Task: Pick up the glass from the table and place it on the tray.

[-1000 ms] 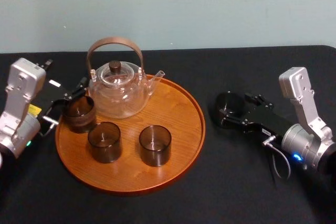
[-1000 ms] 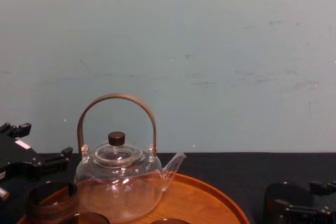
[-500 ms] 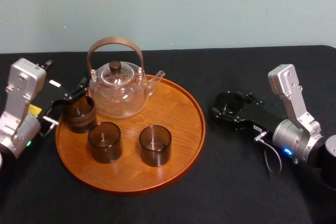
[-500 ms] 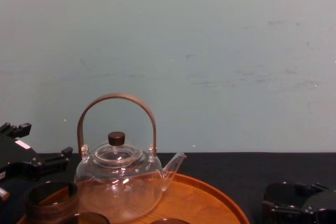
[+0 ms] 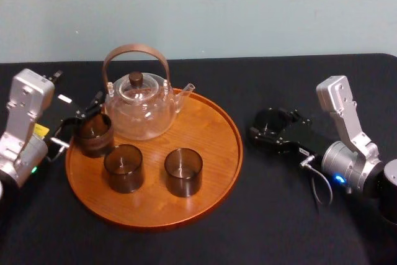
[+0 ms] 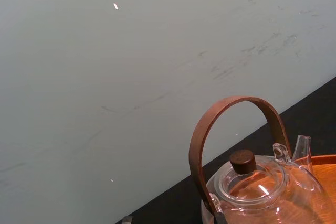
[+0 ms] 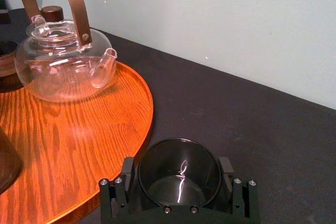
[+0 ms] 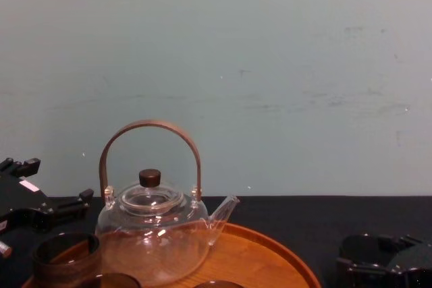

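Note:
A dark smoked glass (image 5: 270, 121) stands on the black table to the right of the tray (image 5: 214, 153). My right gripper (image 5: 273, 127) reaches in low from the right and is open around the glass, one finger on each side. In the right wrist view the glass (image 7: 178, 184) sits upright between the black fingers (image 7: 127, 174), base on the cloth, just off the tray's rim (image 7: 146, 114). My left gripper (image 5: 89, 108) rests open at the tray's left edge, behind another dark glass (image 5: 93, 133).
On the tray stand a clear glass teapot (image 5: 139, 107) with a brown arched handle and two more dark glasses (image 5: 123, 167) (image 5: 183, 170). The tray's right part is bare wood. A pale wall rises behind the table's far edge.
My right gripper has slid left and forward along the glass, and its fingers have stayed open around the sides. The glass stays on the table. The left arm has not moved.

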You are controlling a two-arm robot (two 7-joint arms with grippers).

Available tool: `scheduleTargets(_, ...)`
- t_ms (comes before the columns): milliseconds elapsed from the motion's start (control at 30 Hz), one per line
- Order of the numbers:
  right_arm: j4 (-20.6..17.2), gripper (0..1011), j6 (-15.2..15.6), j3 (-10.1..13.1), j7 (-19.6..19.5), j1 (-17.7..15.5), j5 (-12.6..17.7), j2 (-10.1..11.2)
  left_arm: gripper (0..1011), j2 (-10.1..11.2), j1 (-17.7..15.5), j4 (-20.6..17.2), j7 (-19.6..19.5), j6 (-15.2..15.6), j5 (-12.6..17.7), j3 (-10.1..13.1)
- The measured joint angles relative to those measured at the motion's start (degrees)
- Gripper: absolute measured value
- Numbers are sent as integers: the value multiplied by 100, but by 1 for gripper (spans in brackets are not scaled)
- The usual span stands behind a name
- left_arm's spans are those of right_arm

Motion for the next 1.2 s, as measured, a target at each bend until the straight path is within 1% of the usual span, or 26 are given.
scheduleTargets(433,-22,1003,6,9,-4,-13,5,6,1001,0,0,0,0,0,0,0)
scheduleTargets(500,-24,985,6,11,-6,-14,6,7,1001,0,0,0,0,0,0,0)
scheduleTargets(567,-25,927,7,12,-7,-15,7,8,1001,0,0,0,0,0,0,0)
scheduleTargets(633,-26,903,8,12,-7,-16,7,9,1001,0,0,0,0,0,0,0)
scheduleTargets(1200,-33,903,10,12,-8,-21,7,11,1001,0,0,0,0,0,0,0)
